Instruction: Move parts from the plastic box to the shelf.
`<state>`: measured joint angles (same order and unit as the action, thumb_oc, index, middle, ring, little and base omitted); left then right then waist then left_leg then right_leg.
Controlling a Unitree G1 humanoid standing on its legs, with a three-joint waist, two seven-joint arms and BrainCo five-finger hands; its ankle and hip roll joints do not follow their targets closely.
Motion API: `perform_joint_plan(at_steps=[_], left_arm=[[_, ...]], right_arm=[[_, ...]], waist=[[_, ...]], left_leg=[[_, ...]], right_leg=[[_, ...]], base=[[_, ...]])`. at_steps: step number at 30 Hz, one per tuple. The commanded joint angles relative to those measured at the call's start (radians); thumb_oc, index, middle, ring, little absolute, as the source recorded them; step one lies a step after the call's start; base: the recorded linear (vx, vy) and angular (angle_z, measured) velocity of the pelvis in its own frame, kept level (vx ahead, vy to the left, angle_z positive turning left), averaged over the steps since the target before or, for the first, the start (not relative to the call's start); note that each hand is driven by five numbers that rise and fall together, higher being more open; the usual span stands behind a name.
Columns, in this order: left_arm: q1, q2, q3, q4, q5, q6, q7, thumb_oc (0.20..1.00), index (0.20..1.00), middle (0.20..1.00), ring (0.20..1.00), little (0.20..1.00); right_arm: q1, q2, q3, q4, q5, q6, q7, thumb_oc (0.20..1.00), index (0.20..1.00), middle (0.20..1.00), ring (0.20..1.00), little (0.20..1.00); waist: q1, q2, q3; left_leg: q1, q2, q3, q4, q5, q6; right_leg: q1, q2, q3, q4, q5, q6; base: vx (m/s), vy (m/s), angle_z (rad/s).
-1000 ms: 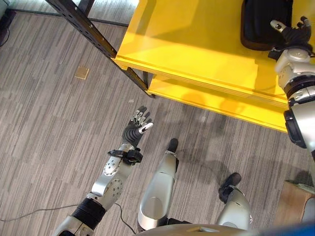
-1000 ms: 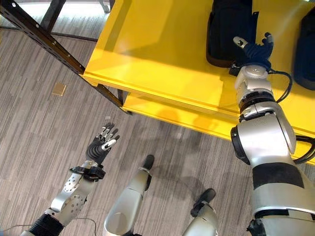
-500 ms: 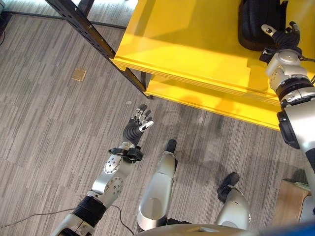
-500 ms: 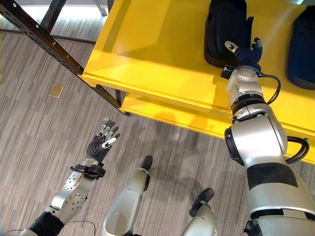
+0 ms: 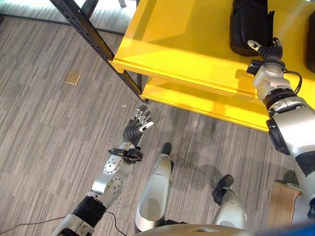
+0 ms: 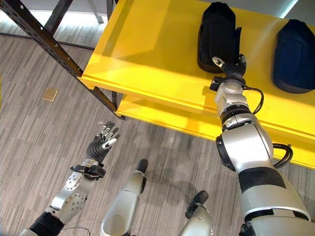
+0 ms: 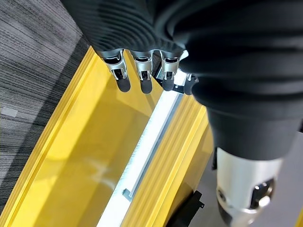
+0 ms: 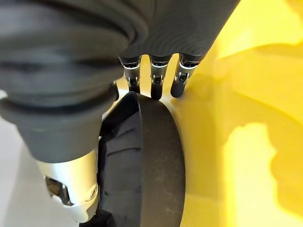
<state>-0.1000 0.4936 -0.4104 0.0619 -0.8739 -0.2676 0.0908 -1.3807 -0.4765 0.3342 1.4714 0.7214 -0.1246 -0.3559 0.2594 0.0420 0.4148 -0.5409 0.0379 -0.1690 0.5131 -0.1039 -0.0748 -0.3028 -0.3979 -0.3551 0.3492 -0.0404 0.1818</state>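
Since a second ago our whole view has slid, so that the yellow shelf sits further left in both eye views, and our right hand (image 6: 230,66) now shows just under the black moulded part rather than beside its lower corner; much of that shift is the camera's own.

We see the black, rounded, ribbed plastic part (image 6: 217,35) lying on the top board of the yellow painted shelf (image 6: 147,54), in the upper middle of the right eye view. A second dark rounded part (image 6: 294,55) lies on the same board, well apart, at the upper right. Our right hand reaches in from the lower right to the first part's near end; in the right wrist view its fingers (image 8: 155,81) stand fairly straight and spread, tips at the part's rim (image 8: 156,156), not curled round it.

Our left hand (image 5: 137,125) hangs over the grey striped carpet floor (image 5: 44,128) in the lower left, fingers loosely straight, holding nothing. A black perforated steel upright (image 5: 93,42) slants across the upper left, and a small tan square (image 5: 73,77) lies on the floor beside it.
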Motion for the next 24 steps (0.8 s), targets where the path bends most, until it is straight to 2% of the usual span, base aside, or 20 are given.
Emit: perform_joint_plan(at_steps=[1, 24], left_arm=[[-0.030, 0.051, 0.035, -0.020, 0.024, -0.036, -0.013, 1.000, 1.000, 1.000, 1.000, 1.000], [-0.023, 0.056, 0.041, -0.005, 0.030, -0.026, -0.014, 1.000, 1.000, 1.000, 1.000, 1.000]], right_arm=[[0.014, 0.007, -0.019, -0.056, -0.007, -0.015, 0.004, 1.000, 1.000, 1.000, 1.000, 1.000], [0.026, 0.043, -0.049, -0.063, 0.013, -0.027, -0.007, 1.000, 1.000, 1.000, 1.000, 1.000]], waist=[[0.006, -0.014, 0.036], [0.007, -0.024, 0.022]], left_leg=[[-0.024, 0.030, 0.011, 0.038, -0.066, 0.010], [-0.012, 0.035, 0.005, 0.041, -0.069, 0.011]], right_leg=[[0.151, 0.057, 0.037, 0.109, -0.183, -0.046], [0.164, 0.063, 0.034, 0.112, -0.184, -0.048]], base=[[-0.01, -0.016, -0.05], [0.00, 0.000, 0.00]])
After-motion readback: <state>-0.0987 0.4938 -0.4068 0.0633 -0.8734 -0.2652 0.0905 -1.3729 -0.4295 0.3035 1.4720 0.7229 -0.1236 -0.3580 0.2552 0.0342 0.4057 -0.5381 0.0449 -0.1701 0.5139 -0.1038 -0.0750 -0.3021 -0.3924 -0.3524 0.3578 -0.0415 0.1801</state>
